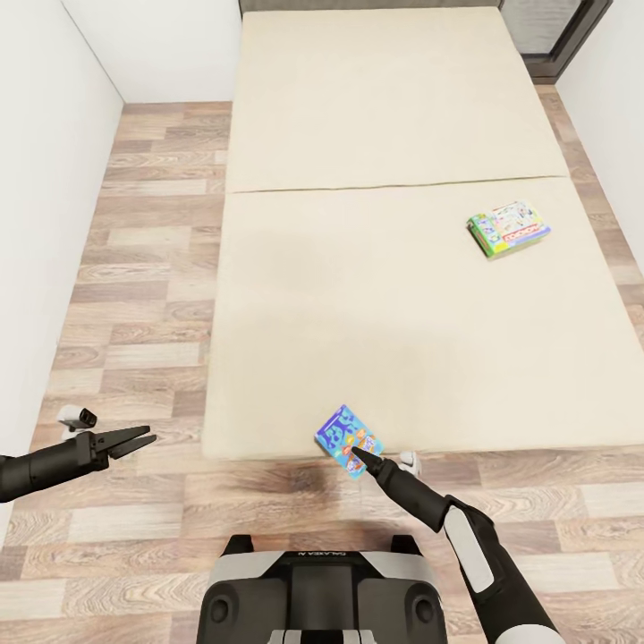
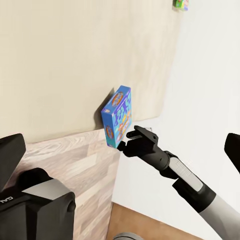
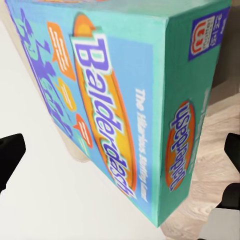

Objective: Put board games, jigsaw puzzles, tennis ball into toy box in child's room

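Note:
A small blue board game lettered "Balderdash" sits at the near edge of the beige bed, one corner hanging over the floor. My right gripper is open at that corner. In the right wrist view the box lies between the spread fingertips. The left wrist view shows the blue box lying flat on the mattress edge with the right gripper at its near end. A green-white-red board game lies flat on the bed's far right. My left gripper hangs open over the floor, left of the bed.
A white wall runs close along the left, leaving a strip of wood-plank floor beside the bed. A dark-framed window stands at the back right. My base is just short of the bed's foot.

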### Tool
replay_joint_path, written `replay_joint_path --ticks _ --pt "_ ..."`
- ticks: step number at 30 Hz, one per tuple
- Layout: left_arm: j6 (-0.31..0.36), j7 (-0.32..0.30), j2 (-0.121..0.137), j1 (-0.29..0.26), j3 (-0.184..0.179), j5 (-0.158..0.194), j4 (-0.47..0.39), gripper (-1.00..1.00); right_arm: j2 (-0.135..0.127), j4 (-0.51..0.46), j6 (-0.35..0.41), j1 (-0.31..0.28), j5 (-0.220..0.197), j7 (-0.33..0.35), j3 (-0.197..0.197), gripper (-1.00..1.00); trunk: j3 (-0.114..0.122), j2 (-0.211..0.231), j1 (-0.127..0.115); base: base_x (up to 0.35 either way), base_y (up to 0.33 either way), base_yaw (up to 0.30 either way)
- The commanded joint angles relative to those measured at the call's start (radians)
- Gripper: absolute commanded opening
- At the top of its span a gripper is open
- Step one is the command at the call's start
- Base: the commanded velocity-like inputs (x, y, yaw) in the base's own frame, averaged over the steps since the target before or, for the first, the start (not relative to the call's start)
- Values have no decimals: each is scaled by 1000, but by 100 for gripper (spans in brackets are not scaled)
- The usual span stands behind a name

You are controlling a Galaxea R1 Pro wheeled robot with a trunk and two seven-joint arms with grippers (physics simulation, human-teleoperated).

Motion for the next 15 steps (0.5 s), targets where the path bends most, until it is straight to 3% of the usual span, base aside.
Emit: replay_joint_path --ticks 1,13,14,15 --pt "10 -3 0 0 0 0 0 100 1 0 7 0 -4 2 -3 100 0 0 0 54 27 0" --pt "10 -2 -2 0 1 0 0 100 2 0 7 0 -4 0 -3 100 0 0 0 13 7 0" --pt "10 -3 -1 0 0 0 0 100 2 0 7 0 -4 0 -3 -100 0 0 0 1 1 0" --pt "10 -3 -1 0 0 1 0 100 2 0 7 0 -4 0 -3 -100 0 0 0 0 0 0"
